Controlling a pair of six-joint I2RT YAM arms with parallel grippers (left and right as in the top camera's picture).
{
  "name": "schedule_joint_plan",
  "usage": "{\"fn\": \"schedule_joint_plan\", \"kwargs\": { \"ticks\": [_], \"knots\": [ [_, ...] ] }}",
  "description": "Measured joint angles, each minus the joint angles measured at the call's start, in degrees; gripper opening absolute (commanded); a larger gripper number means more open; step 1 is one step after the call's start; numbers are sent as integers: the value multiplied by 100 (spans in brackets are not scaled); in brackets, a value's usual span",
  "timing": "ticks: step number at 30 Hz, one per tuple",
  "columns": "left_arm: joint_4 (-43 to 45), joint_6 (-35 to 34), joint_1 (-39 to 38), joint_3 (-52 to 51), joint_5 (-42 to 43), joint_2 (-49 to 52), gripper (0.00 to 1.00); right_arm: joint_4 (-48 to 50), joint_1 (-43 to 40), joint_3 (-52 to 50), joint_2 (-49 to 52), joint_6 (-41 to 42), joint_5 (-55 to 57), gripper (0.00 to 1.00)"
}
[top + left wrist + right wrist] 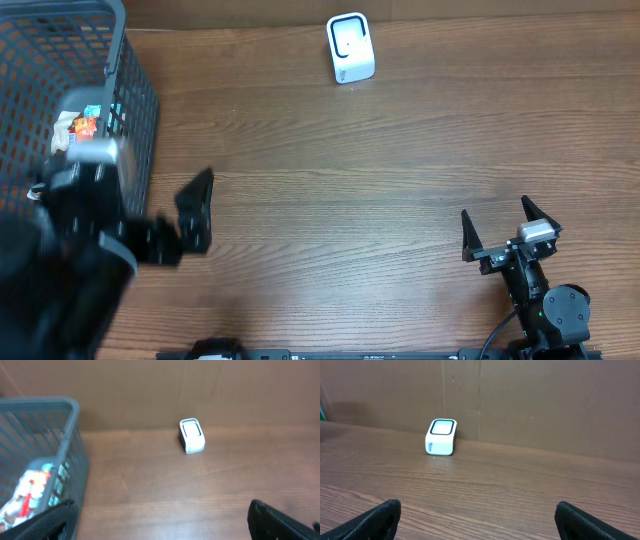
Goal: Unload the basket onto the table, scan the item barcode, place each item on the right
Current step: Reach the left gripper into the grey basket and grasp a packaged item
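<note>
So, both pincers are spread wide and carrying nothing. The left pincer (160, 532) hovers by the basket, and the right pincer (497, 215) sits low over the table (330, 180). The item (30, 487), a packet in orange, red and teal, lies inside the grey basket (75, 425) just left of the left pincer, among other bits. Likely trouble is a finger snagging the mesh wall going in, or pinching two things at once. Far ahead of both pincers stands the white scanner (350, 47). A barcode turned away from it probably wouldn't read. No brand or writing is legible anywhere, since the print's too blurry.
</note>
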Motion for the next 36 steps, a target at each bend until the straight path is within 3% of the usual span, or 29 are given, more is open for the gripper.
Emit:
{"fn": "schedule_joint_plan", "kwargs": {
  "ticks": [7, 16, 28, 36],
  "knots": [
    [-39, 42, 0, 391, 50, 1381, 99, -2, 0, 0, 2, 0, 2, 100],
    [321, 350, 109, 391, -1038, 2435, 100, -2, 0, 0, 2, -2, 0, 100],
    [1502, 531, 1976, 391, -1425, 2739, 100, -2, 0, 0, 2, 0, 0, 100],
    [1593, 739, 2817, 400, -1386, 3091, 100, -2, 0, 0, 2, 0, 0, 100]
  ]
}}
